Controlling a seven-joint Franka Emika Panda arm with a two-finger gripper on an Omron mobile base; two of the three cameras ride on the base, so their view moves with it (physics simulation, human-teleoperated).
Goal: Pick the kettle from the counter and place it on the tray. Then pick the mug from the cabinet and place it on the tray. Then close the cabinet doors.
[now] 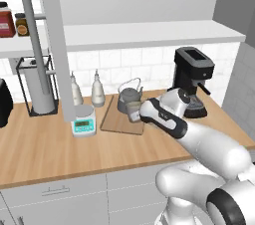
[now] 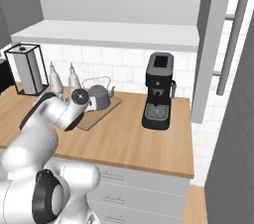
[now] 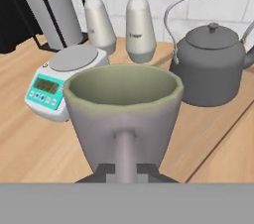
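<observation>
One wood-grain counter (image 1: 45, 149) under white tile — kettle (image 1: 128, 98) on tray (image 1: 115, 121), claw (image 3: 126, 169) gripping mug (image 3: 124, 114).

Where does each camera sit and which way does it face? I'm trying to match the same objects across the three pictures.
Left base view: behind the arm on its left, looking forward and down at the counter; the white arm rises from lower right.
Right base view: behind on the right, facing the coffee machine; the arm rises from lower left.
Hand view: on the hand, looking along the gripper at the mug it grips by the handle.
All three share the kettle on the tray.
</observation>
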